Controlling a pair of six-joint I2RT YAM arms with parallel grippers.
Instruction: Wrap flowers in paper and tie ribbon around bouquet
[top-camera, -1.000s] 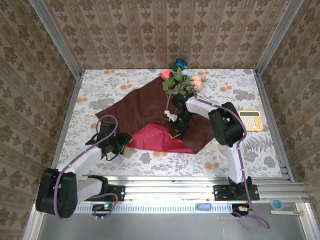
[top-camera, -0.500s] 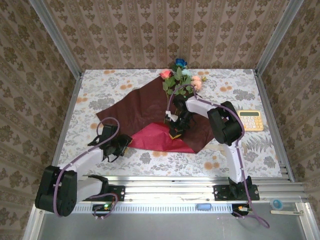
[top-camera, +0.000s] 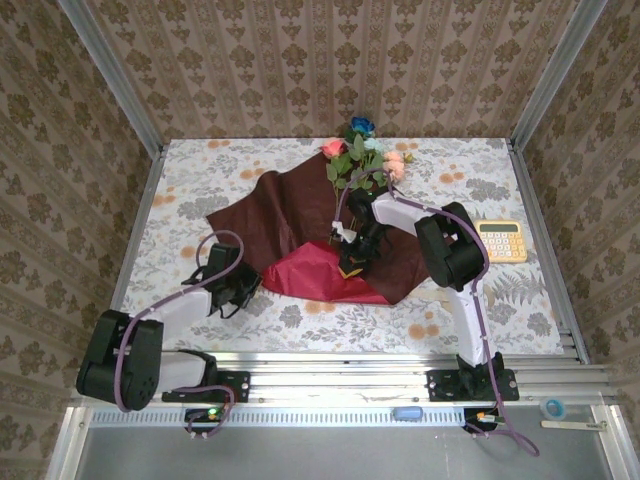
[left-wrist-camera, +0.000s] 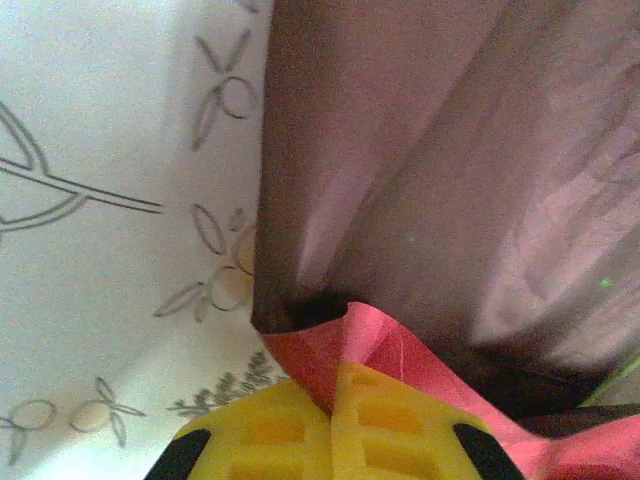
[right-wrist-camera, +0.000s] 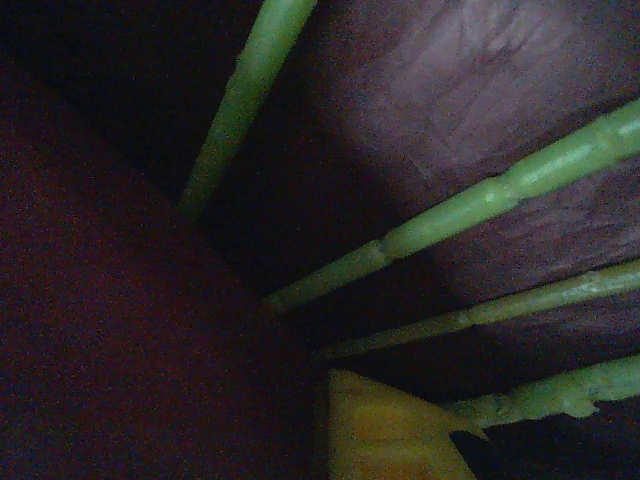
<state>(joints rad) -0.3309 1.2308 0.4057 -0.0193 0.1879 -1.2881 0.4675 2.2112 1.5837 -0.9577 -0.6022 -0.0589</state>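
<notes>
The paper (top-camera: 290, 215), a dark red sheet, lies spread across the middle of the flower-patterned counter (top-camera: 200, 165), its near part folded over so that a brighter red face shows. The flowers (top-camera: 358, 155) lie along the sheet's right part: the pink, red, pale teal and blue heads reach past its far edge, and the stems run back toward the arms.

The left hand (top-camera: 240, 285) sits at the sheet's near left corner. In the left wrist view its yellow pads (left-wrist-camera: 270, 430) are pressed together, with the red edge of the paper pinched in the seam between them. The maroon sheet rises in a loose fold just beyond.

The right hand (top-camera: 357, 255) is low over the lower stems, on the paper. It is pressed together. In the right wrist view several green stems (right-wrist-camera: 480, 205) fan out over the dark sheet just past one yellow fingertip (right-wrist-camera: 385, 435). Whether a stem is pinched cannot be told.

A yellow calculator (top-camera: 501, 240) lies on the counter, right of the paper
</notes>
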